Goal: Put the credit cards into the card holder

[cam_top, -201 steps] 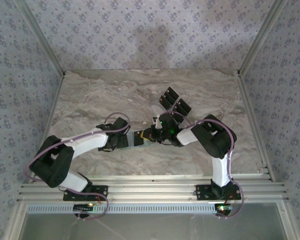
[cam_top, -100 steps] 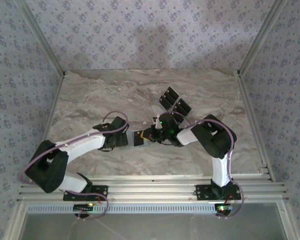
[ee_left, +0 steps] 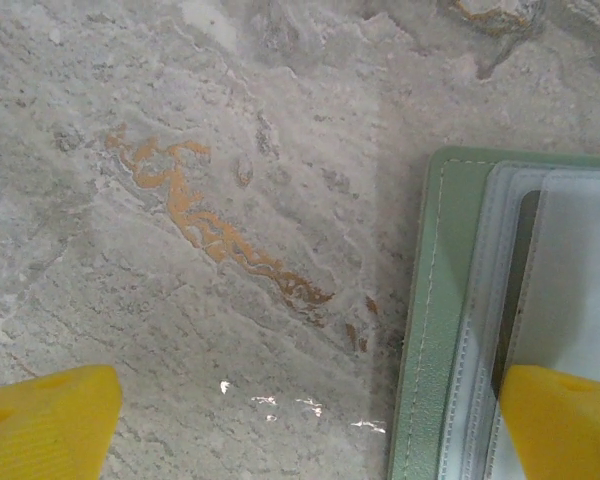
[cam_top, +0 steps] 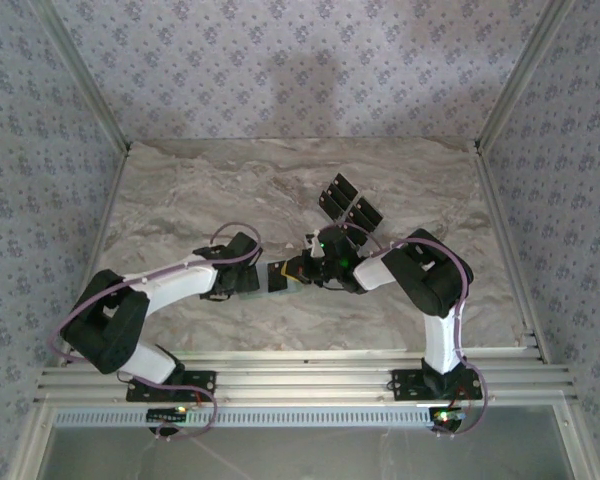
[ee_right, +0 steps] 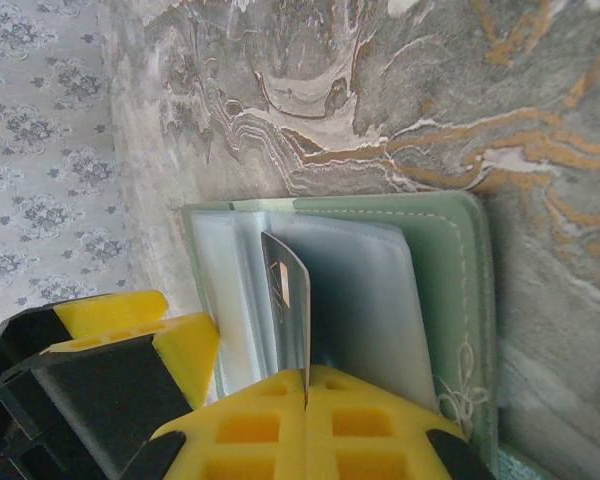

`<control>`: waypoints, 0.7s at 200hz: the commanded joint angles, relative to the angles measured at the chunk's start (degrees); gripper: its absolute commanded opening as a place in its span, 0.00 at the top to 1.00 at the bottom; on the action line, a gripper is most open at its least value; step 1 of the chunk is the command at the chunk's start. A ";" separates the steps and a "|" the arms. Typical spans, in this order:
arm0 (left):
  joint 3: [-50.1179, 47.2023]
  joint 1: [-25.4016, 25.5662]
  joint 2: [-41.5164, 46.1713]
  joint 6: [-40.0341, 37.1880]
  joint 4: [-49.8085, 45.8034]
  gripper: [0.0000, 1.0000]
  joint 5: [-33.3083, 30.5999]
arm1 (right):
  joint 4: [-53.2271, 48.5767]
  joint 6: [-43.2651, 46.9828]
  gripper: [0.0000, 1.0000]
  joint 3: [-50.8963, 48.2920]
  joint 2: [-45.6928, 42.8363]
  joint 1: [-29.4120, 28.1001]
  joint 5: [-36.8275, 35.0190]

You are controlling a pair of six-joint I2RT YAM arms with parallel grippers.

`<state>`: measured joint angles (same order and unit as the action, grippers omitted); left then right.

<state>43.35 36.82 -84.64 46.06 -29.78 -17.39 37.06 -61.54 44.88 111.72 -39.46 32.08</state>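
The table (ee_left: pixel 180 150) is a marble-patterned slab, grey with rust veins, mostly matt with a few small glints low in the left wrist view. The card holder (ee_right: pixel 458 270) looks like smooth pale green leather or imitation, stitched along its edge, with cloudy, faintly glossy plastic sleeves (ee_right: pixel 365 290) inside. The card (ee_right: pixel 293 300) is thin and shiny. The right gripper (ee_right: pixel 306 390) is matt yellow moulded plastic, and the frame rails (cam_top: pixel 310 378) are ribbed bare metal.

Marble-patterned table (cam_top: pixel 180 190) and its load
A pale green card holder (ee_right: pixel 450 260) lies open on it; dark credit cards (cam_top: pixel 350 203) lie fanned near the holder, beyond its right side.
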 commanded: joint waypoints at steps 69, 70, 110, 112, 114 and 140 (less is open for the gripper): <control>-2.03 0.11 0.45 1.97 -4.41 0.02 -2.66 | -6.23 0.24 1.00 -1.17 1.39 -0.33 -3.07; -2.08 0.15 0.44 2.04 -4.45 0.02 -2.66 | -6.22 0.22 1.00 -1.14 1.39 -0.34 -3.07; -2.56 0.18 0.71 2.63 -4.89 0.02 -3.01 | -5.93 0.15 1.00 -1.27 1.15 -0.18 -2.89; -2.53 0.14 0.66 2.63 -4.86 0.02 -3.01 | -5.90 0.11 1.00 -1.24 1.14 -0.11 -2.83; -2.49 0.11 0.69 2.63 -4.85 0.02 -3.07 | -5.87 0.11 1.00 -1.28 1.09 -0.05 -2.77; -2.54 0.18 0.61 2.64 -4.76 0.02 -2.93 | -4.83 0.45 1.00 -1.09 0.57 0.51 -1.05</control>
<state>42.41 36.88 -84.03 48.07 -30.02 -18.26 37.10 -61.52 44.88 111.72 -39.42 32.12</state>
